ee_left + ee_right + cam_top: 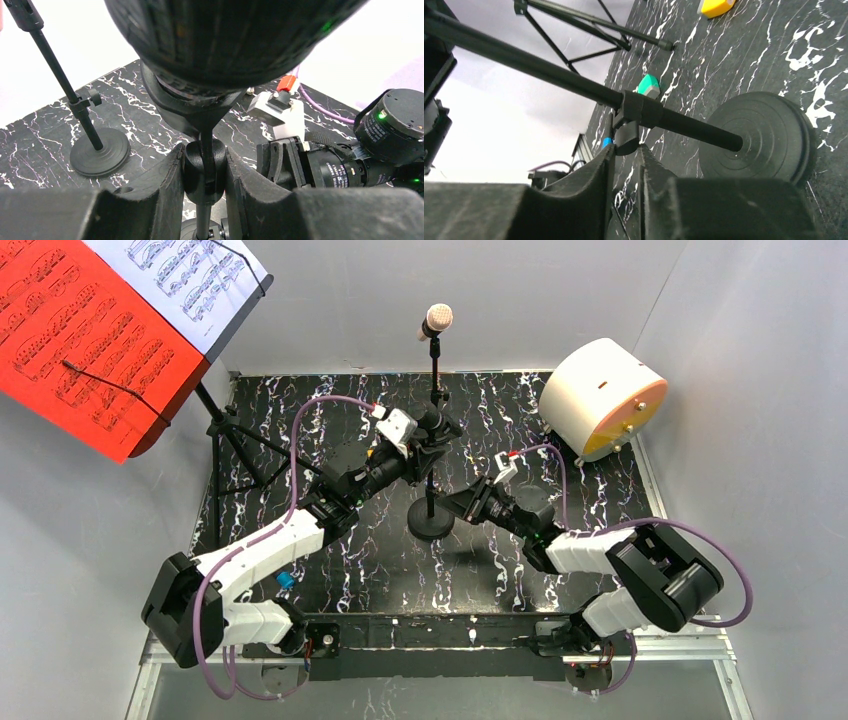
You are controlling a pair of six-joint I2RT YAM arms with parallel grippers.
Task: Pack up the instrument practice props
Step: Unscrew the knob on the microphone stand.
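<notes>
The black microphone point(225, 40) looms at the top of the left wrist view. My left gripper point(205, 175) is shut on the swivel joint just under it, also seen from above point(432, 438). Its black pole point(549, 75) runs down to a round base point(759, 135). My right gripper point(626, 147) is low beside that pole, fingertips pinched on the small knob of the pole's collar. The beige-headed microphone point(438, 318) stands behind on its own pole and base point(100, 155). The music rack point(235, 440) at the back left carries a red sheet point(90, 340) and a white sheet point(190, 280).
A big white cylinder with an orange face point(603, 400) sits at the back right. Small teal point(649, 86) and yellow point(716, 6) bits lie on the black marbled mat point(380, 570). The rack's tripod legs point(589, 25) spread over the mat's left side. White walls close in on three sides.
</notes>
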